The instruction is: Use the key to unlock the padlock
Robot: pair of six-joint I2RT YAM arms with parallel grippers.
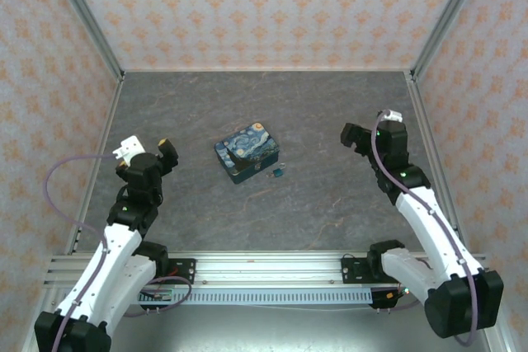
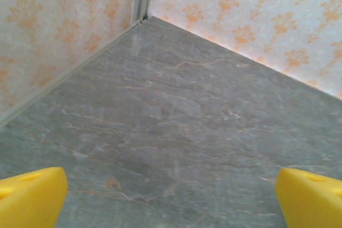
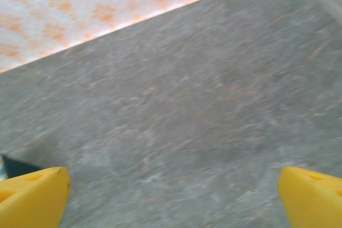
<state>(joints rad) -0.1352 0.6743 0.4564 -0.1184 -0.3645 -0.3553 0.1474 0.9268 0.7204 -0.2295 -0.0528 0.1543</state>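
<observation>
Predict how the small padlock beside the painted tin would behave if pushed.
The padlock looks tiny against the tin, so it is probably light and would slide on the smooth table. It lies low, so tipping seems unlikely. Gripping something so small could slip.

We see a grey, pale-veined marbled table, cream walls dotted with orange floral motifs, a tin swirled blue and yellow, a teal padlock, white arms with black joints, and yellow fingertips.
</observation>
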